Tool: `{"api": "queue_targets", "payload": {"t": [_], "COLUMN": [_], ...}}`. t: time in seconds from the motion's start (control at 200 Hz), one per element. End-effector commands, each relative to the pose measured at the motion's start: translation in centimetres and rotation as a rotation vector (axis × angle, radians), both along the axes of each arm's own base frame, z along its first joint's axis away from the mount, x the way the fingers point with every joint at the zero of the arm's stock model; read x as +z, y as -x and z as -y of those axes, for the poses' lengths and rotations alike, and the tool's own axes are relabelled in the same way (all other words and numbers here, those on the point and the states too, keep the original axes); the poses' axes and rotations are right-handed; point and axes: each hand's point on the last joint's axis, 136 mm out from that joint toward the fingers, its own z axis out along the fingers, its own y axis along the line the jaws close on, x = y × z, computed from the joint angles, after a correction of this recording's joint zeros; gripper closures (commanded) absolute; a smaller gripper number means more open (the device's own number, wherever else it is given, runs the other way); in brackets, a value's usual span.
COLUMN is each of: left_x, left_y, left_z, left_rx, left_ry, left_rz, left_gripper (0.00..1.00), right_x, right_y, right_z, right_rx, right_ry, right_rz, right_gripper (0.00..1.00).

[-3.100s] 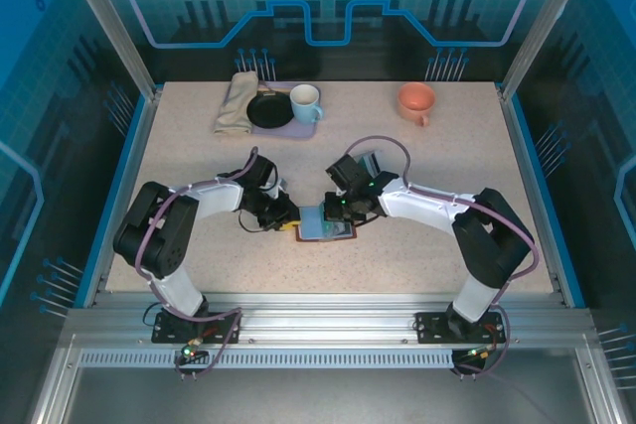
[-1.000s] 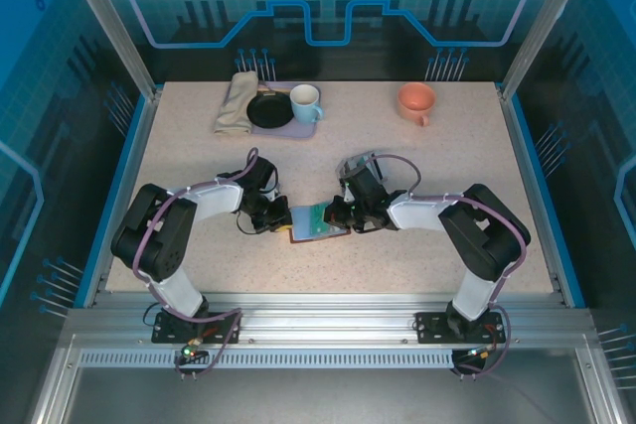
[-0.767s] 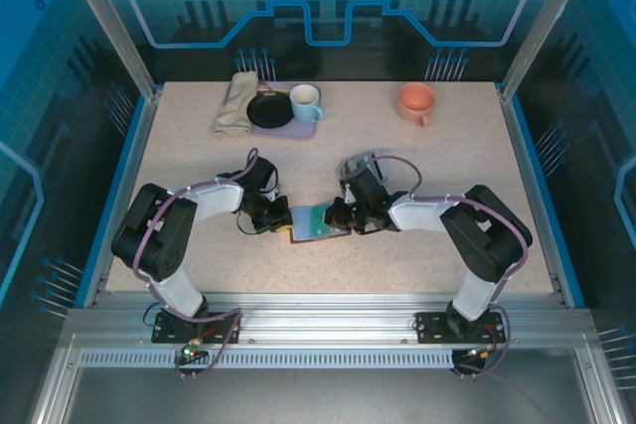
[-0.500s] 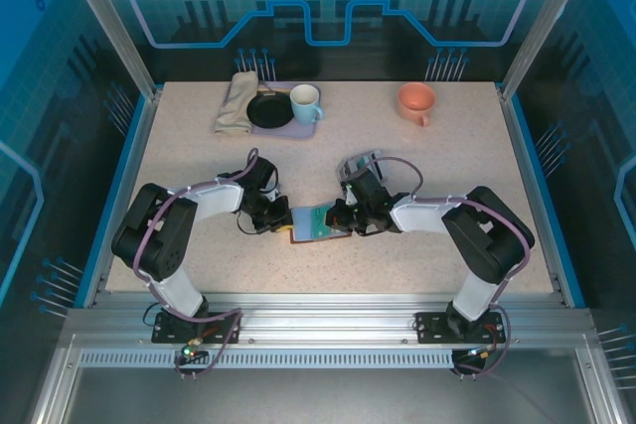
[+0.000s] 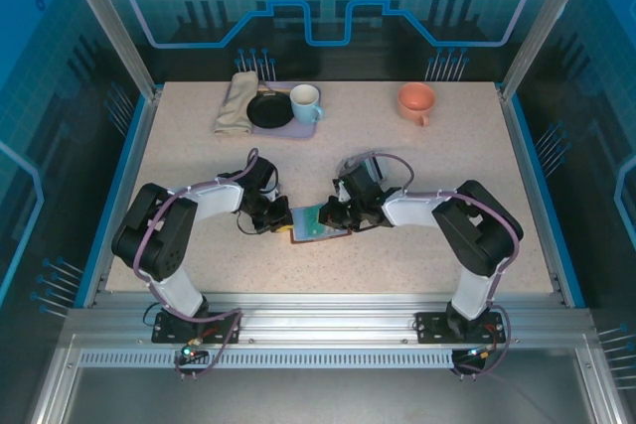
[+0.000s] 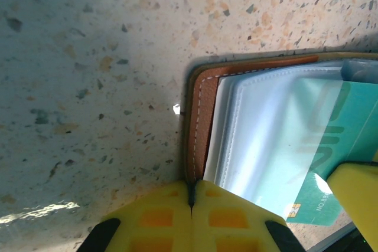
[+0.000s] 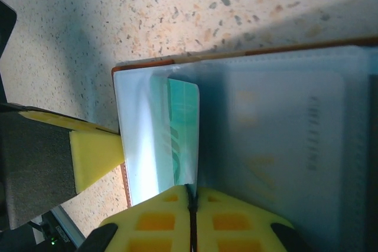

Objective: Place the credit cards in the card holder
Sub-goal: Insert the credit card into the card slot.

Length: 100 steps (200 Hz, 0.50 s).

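Observation:
The card holder point(image 5: 320, 224) lies open mid-table, its brown stitched edge point(image 6: 198, 113) framing clear plastic sleeves point(image 7: 277, 128). My left gripper point(image 5: 282, 217) is shut on the holder's left brown edge, the yellow fingertips point(image 6: 171, 216) pressed together over the leather. A teal-green credit card point(image 7: 183, 128) sits partly inside a sleeve, and it also shows through the plastic point(image 6: 331, 157). My right gripper point(image 5: 337, 213) is shut on that card's near edge, its fingertips point(image 7: 159, 222) meeting at the card. The left finger point(image 7: 94, 157) shows at the holder's far side.
A folded beige towel point(image 5: 237, 102), a black plate point(image 5: 268, 110) and a white-blue mug point(image 5: 305, 102) sit on a lavender tray at the back left. An orange cup point(image 5: 417, 101) stands at the back right. Blue rails point(image 5: 134, 186) edge the table.
The right arm has edged left toward the holder, sliding the teal card further into the sleeve. The left gripper keeps its hold on the holder's edge.

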Motion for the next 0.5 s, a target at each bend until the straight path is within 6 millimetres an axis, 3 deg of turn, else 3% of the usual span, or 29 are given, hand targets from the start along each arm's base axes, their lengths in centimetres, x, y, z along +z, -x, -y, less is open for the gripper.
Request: {"api": "queue_targets", "payload": {"t": [0.0, 0.24, 0.495], "left_x": [-1.0, -1.0, -1.0], "left_y": [0.7, 0.9, 0.7], "left_z": [0.2, 0.1, 0.3], "left_rx": [-0.005, -0.009, -0.012], "left_ry": [-0.009, -0.015, -0.004], "left_rz": [-0.052, -0.052, -0.053], "left_gripper": [1.00, 1.00, 1.00], "right_x": [-1.6, -0.5, -0.7], "right_y": [1.7, 1.0, 0.6], "right_z": [-0.1, 2.2, 1.9], "right_rx": [0.051, 0.051, 0.081], "right_ry": [0.066, 0.146, 0.169], "right_rz": [-0.050, -0.014, -0.025], "right_gripper": [0.89, 0.70, 0.70]}}
